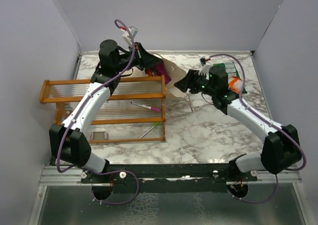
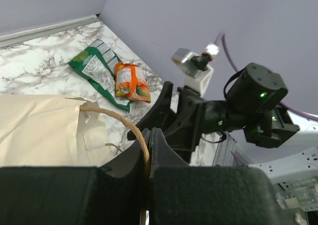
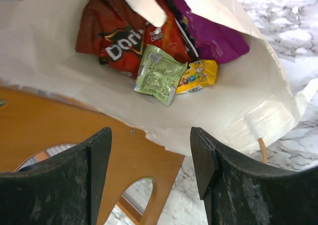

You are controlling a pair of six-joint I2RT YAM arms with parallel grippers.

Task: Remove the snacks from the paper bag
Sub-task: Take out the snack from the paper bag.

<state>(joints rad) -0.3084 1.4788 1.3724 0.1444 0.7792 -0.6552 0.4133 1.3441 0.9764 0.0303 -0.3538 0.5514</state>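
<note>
Right wrist, red Doritos packet (image 3: 115, 42) inside paper bag (image 3: 226, 106)

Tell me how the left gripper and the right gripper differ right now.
The left gripper is shut, pinching the twine handle of the paper bag; the right gripper is open and holds nothing. The right gripper faces into the bag's mouth, towards the snacks; the left gripper sits outside the bag, at its rim. Both are at the same bag.
</note>
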